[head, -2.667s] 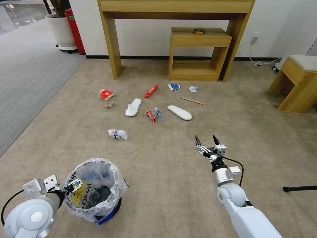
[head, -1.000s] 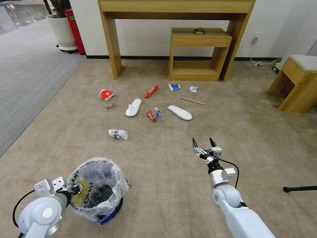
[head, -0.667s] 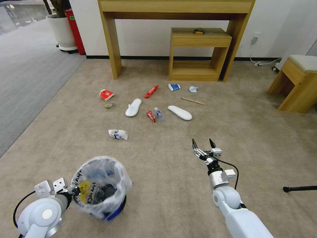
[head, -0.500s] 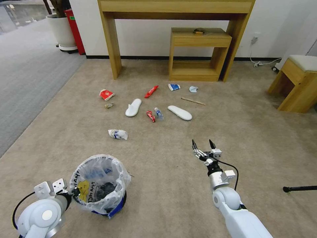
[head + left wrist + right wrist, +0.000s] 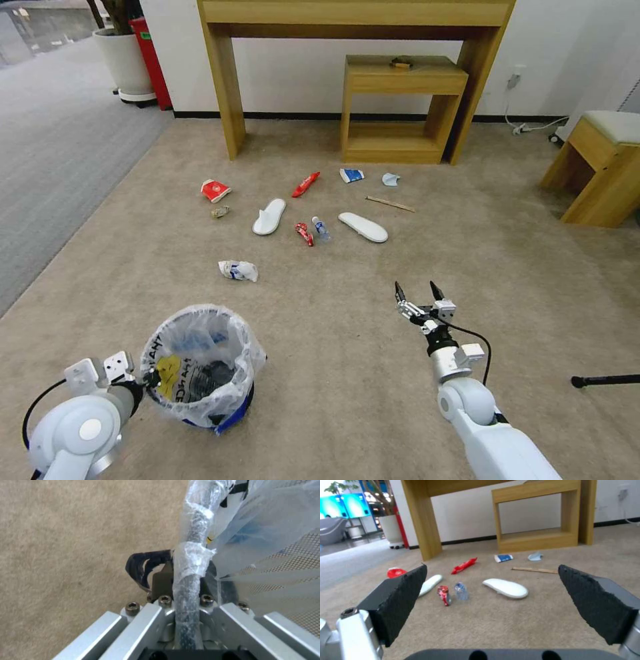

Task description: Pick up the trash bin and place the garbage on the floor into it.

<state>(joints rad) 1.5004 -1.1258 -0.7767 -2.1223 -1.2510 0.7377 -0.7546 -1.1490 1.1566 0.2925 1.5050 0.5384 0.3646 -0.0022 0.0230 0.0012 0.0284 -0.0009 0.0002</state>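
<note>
1. The left gripper (image 5: 186,580) has its jaws pinching the rolled rim of the small round black mesh trash bin with the clear plastic bag liner (image 5: 200,363); in the left wrist view the bag-wrapped rim runs straight between them.
2. The right gripper (image 5: 420,291) hangs over bare carpet with its jaws spread wide, holding nothing, its foam pads pointed toward the litter.
3. The bin sits near the front left of the beige short-pile carpet floor (image 5: 520,280). I judge it light and fairly stiff at the wire rim, but the liner is slick and loose, so a one-sided rim hold may let it tilt or swing.
4. Nearest the bin lies the crumpled white paper wad with blue print (image 5: 238,270): soft and very light, best taken across its bulk.
5. Farther toward the wooden console, the two flat white slippers (image 5: 269,217) look floppy; an edge or the toe band seems the place to grip.
6. Between them, the small crushed red can and tiny clear bottle (image 5: 321,228) lie just beside each other; the bottle is smooth and could roll or slip.
7. The thin wooden stick (image 5: 389,203) lies flat and may be hard to get under.
</note>
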